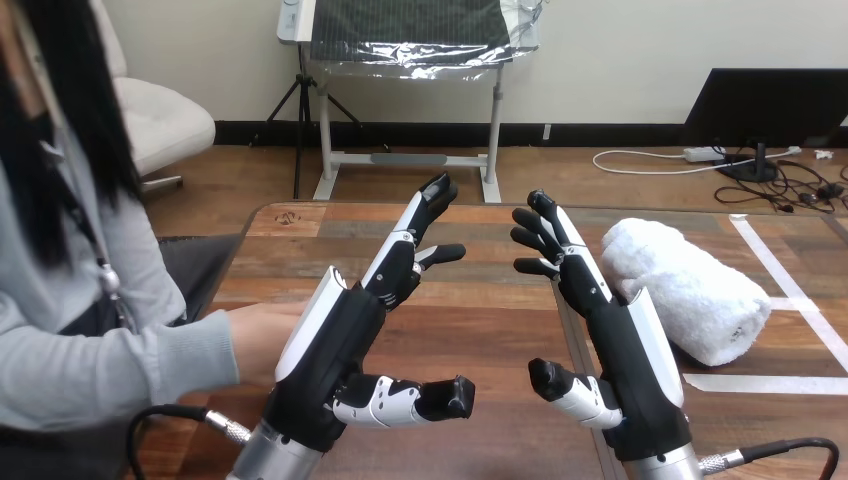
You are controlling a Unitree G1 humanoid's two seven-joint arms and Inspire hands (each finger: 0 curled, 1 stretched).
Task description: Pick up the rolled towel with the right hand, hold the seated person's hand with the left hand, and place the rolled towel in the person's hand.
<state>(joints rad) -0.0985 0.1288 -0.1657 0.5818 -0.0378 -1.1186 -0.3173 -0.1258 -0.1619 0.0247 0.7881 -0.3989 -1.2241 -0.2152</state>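
Head view: we note the wooden table (500,330) spanning the centre and right of the frame. Left hand (335,340) rises from the lower left-centre, spread wide, fingers straight toward the upper middle, thumb out toward the centre, holding nothing. Right hand (625,350) stands at lower right-centre, likewise wide, fingers loosely relaxed, thumb out toward the left hand, empty. Rolled towel (690,290) lies on the table at the right of the frame, just beside the right hand; we see no contact. The person's hand (258,335) rests at the table's left edge, partly hidden behind the left hand; contact we cannot tell. White tape strips (770,383) lie at far right.
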